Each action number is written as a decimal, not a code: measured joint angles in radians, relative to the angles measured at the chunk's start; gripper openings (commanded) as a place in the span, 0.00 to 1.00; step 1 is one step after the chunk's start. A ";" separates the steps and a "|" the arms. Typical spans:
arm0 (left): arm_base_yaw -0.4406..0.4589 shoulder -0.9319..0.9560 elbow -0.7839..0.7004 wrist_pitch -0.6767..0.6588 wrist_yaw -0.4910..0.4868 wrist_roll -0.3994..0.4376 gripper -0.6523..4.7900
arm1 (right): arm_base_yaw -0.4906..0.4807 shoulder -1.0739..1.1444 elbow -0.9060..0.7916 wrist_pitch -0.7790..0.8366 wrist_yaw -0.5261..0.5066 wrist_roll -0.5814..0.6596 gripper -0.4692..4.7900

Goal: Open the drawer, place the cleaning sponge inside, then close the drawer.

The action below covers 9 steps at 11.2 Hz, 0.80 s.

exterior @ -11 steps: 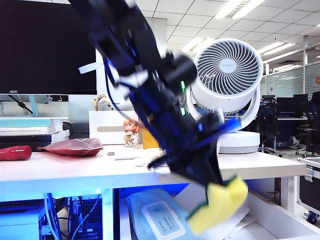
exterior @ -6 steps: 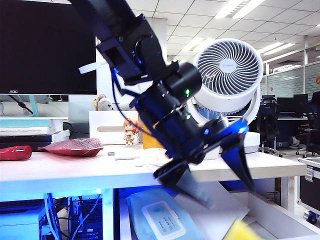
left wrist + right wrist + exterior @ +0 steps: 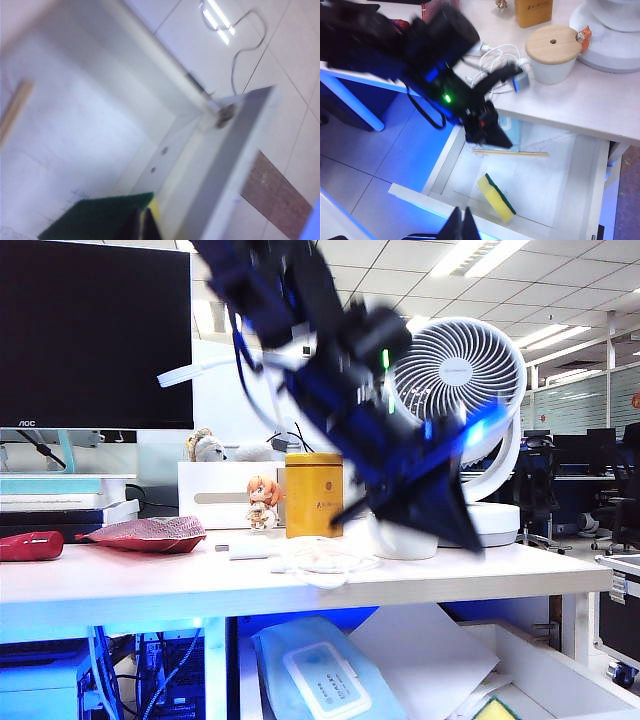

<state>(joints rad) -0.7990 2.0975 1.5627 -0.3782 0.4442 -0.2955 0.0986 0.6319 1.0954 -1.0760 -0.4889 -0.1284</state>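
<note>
The sponge [image 3: 496, 197], dropped a moment ago, lies in the open drawer [image 3: 555, 170]. Left tool [image 3: 440, 510], empty and closed, has risen; right tool [image 3: 462, 223] closed at six o'clock. Closing remains.

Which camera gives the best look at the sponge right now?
The right wrist view: the whole sponge lies in the open drawer, free of the grippers. The left wrist view shows only its green face up close. The exterior view catches just a corner at the picture's edge.
</note>
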 measured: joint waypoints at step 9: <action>0.005 -0.537 0.002 -0.244 -0.007 0.172 0.11 | 0.000 0.122 -0.045 -0.069 0.063 0.017 0.07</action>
<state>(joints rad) -0.7944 1.5600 1.5650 -0.6224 0.4374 -0.1234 0.0990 0.7544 1.0500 -1.1450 -0.4259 -0.1112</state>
